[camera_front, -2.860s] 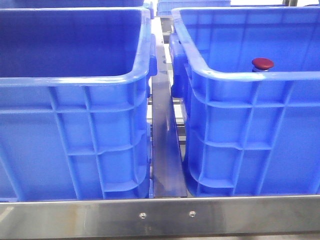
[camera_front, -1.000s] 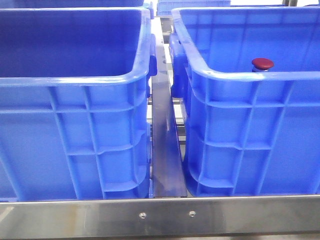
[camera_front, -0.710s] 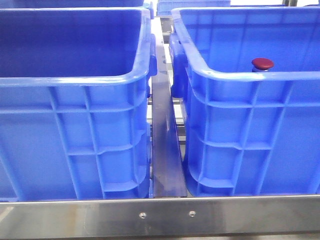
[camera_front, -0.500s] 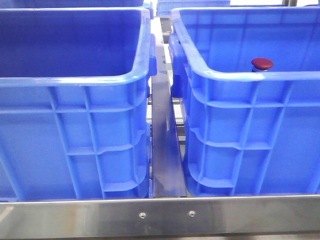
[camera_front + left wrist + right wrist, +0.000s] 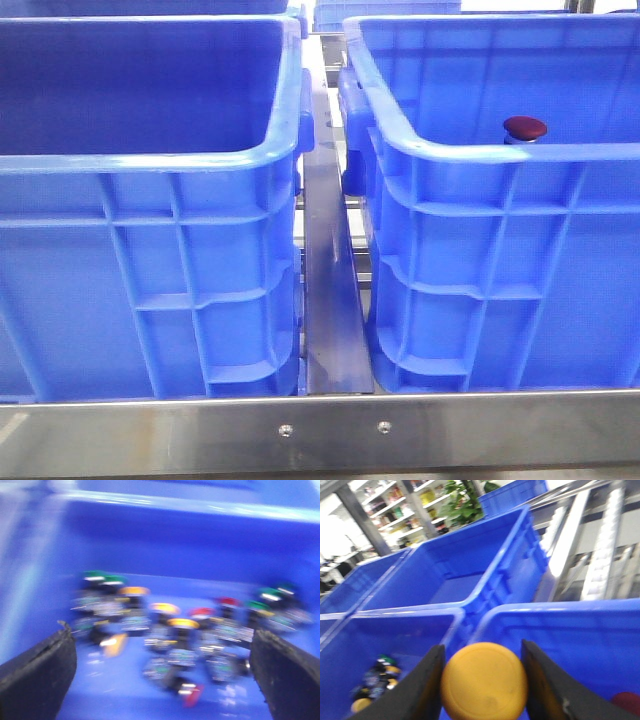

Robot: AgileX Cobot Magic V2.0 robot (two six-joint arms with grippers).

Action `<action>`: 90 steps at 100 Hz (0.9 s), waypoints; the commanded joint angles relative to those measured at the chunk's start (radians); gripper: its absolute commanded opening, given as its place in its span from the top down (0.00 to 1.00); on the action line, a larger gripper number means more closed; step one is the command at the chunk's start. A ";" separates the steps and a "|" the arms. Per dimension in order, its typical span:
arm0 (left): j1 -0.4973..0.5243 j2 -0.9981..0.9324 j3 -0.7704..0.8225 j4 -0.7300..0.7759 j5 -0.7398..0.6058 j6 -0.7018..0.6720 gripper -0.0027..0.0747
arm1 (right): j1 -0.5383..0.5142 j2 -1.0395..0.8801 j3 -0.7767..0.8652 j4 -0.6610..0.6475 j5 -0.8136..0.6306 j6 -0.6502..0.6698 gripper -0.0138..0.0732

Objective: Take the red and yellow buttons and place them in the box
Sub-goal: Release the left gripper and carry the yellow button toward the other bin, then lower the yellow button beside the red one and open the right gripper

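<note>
In the right wrist view my right gripper [image 5: 482, 676] is shut on the yellow button [image 5: 484, 682], its round cap filling the gap between the black fingers, held above two blue crates. The red button [image 5: 525, 127] stands inside the right blue crate [image 5: 500, 150], just behind its near rim; a dark red cap also shows in the right wrist view [image 5: 626, 703]. My left gripper [image 5: 162, 655] is open and empty above a blurred pile of buttons [image 5: 185, 635] with green, yellow and red caps on a crate floor. Neither gripper shows in the front view.
Two tall blue crates stand side by side, the left crate [image 5: 150, 165] and the right one, with a steel rail [image 5: 330, 300] between them and a steel bar [image 5: 320, 430] in front. More blue crates [image 5: 485, 565] stand beyond.
</note>
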 commanded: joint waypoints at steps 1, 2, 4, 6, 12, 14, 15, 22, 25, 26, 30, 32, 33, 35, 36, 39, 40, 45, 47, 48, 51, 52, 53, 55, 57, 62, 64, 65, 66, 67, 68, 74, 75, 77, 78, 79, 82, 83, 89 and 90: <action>0.035 -0.034 0.002 0.009 -0.060 -0.006 0.11 | -0.024 -0.021 -0.033 0.111 0.002 -0.061 0.59; 0.035 -0.040 0.007 0.009 -0.062 -0.006 0.11 | -0.027 -0.021 -0.033 0.111 -0.007 -0.069 0.59; 0.035 -0.049 0.011 0.009 -0.064 -0.005 0.11 | -0.030 -0.021 -0.033 0.111 -0.015 -0.082 0.59; 0.035 -0.053 0.016 0.009 -0.067 -0.002 0.11 | -0.032 -0.021 -0.033 0.111 -0.035 -0.096 0.59; 0.029 -0.065 0.030 0.009 -0.074 0.029 0.11 | -0.036 -0.021 -0.033 0.111 -0.076 -0.132 0.59; 0.027 -0.065 0.032 0.009 -0.074 0.036 0.12 | -0.038 -0.021 -0.033 0.111 -0.093 -0.151 0.59; 0.025 -0.067 0.032 0.009 -0.074 0.036 0.12 | -0.038 -0.021 -0.033 0.111 -0.099 -0.151 0.59; 0.012 -0.067 0.035 0.009 -0.078 0.062 0.17 | -0.038 -0.021 -0.033 0.111 -0.155 -0.200 0.59; 0.004 -0.067 0.038 0.009 -0.083 0.073 0.20 | -0.038 -0.021 -0.033 0.111 -0.177 -0.226 0.59; 0.002 -0.067 0.038 0.009 -0.087 0.078 0.21 | -0.038 -0.021 -0.033 0.111 -0.186 -0.231 0.59; -0.007 -0.067 0.043 0.012 -0.095 0.080 0.28 | -0.038 -0.021 -0.033 0.111 -0.217 -0.260 0.59; -0.013 -0.067 0.044 0.014 -0.099 0.080 0.32 | -0.038 -0.021 -0.033 0.111 -0.227 -0.275 0.59; -0.015 -0.067 0.044 0.014 -0.099 0.080 0.34 | -0.038 -0.021 -0.033 0.111 -0.238 -0.279 0.59; -0.021 -0.067 0.047 0.014 -0.101 0.080 0.37 | -0.038 -0.020 -0.033 0.111 -0.253 -0.298 0.59; -0.023 -0.067 0.047 0.017 -0.104 0.082 0.40 | -0.038 -0.020 -0.033 0.111 -0.258 -0.298 0.59; -0.029 -0.067 0.050 0.024 -0.107 0.082 0.47 | -0.038 -0.020 -0.033 0.111 -0.275 -0.319 0.59; -0.033 -0.067 0.051 0.026 -0.109 0.082 0.51 | -0.038 -0.019 -0.033 0.111 -0.282 -0.323 0.59; -0.044 -0.067 0.052 0.038 -0.111 0.082 0.64 | -0.038 -0.012 -0.033 0.111 -0.301 -0.349 0.59; -0.046 -0.067 0.052 0.040 -0.110 0.082 0.70 | -0.038 -0.007 -0.033 0.112 -0.308 -0.362 0.59; -0.049 -0.067 0.052 0.044 -0.110 0.082 0.74 | -0.038 -0.006 -0.033 0.112 -0.310 -0.365 0.59; -0.051 -0.067 0.052 0.044 -0.113 0.082 0.79 | -0.038 0.005 -0.033 0.113 -0.314 -0.377 0.59; -0.051 -0.067 0.052 0.044 -0.115 0.082 0.83 | -0.038 0.007 -0.033 0.115 -0.314 -0.381 0.59; -0.051 -0.067 0.052 0.044 -0.116 0.082 0.85 | -0.038 0.010 -0.033 0.117 -0.314 -0.385 0.59; -0.051 -0.067 0.052 0.044 -0.118 0.082 0.90 | -0.038 0.019 -0.033 0.121 -0.317 -0.396 0.59; -0.051 -0.067 0.052 0.044 -0.120 0.082 0.95 | -0.038 0.029 -0.033 0.125 -0.319 -0.407 0.59; -0.051 -0.067 0.052 0.047 -0.124 0.082 0.99 | -0.038 0.060 -0.033 0.144 -0.320 -0.436 0.59; -0.051 -0.067 0.052 0.049 -0.124 0.082 0.99 | -0.038 0.068 -0.033 0.150 -0.320 -0.445 0.59; -0.051 -0.067 0.052 0.049 -0.124 0.082 0.99 | -0.038 0.078 -0.033 0.151 -0.320 -0.452 0.59; -0.051 -0.067 0.052 0.049 -0.124 0.082 0.99 | -0.038 0.082 -0.033 0.151 -0.320 -0.455 0.59; -0.051 -0.067 0.052 0.049 -0.124 0.082 0.99 | -0.038 0.087 -0.033 0.151 -0.320 -0.459 0.59; -0.051 -0.067 0.052 0.049 -0.124 0.082 0.99 | -0.038 0.096 -0.033 0.151 -0.320 -0.466 0.59; -0.051 -0.067 0.052 0.051 -0.124 0.082 0.99 | -0.038 0.136 -0.033 0.151 -0.320 -0.497 0.59; -0.051 -0.067 0.052 0.051 -0.124 0.082 0.99 | -0.038 0.146 -0.033 0.151 -0.320 -0.502 0.59; -0.051 -0.067 0.052 0.051 -0.124 0.082 0.99 | -0.038 0.161 -0.033 0.151 -0.320 -0.506 0.59; -0.051 -0.067 0.052 0.051 -0.124 0.082 0.99 | -0.038 0.167 -0.033 0.151 -0.320 -0.508 0.59; -0.051 -0.067 0.052 0.051 -0.124 0.082 0.99 | -0.038 0.177 -0.033 0.151 -0.320 -0.512 0.59; -0.051 -0.067 0.052 0.051 -0.124 0.082 0.99 | -0.038 0.198 -0.036 0.151 -0.320 -0.519 0.59; -0.051 -0.067 0.052 0.051 -0.124 0.082 0.99 | -0.038 0.203 -0.036 0.151 -0.320 -0.520 0.59; -0.051 -0.067 0.052 0.051 -0.124 0.082 0.99 | -0.038 0.250 -0.050 0.151 -0.317 -0.532 0.59; -0.051 -0.067 0.052 0.051 -0.124 0.082 0.99 | -0.038 0.255 -0.052 0.151 -0.317 -0.532 0.59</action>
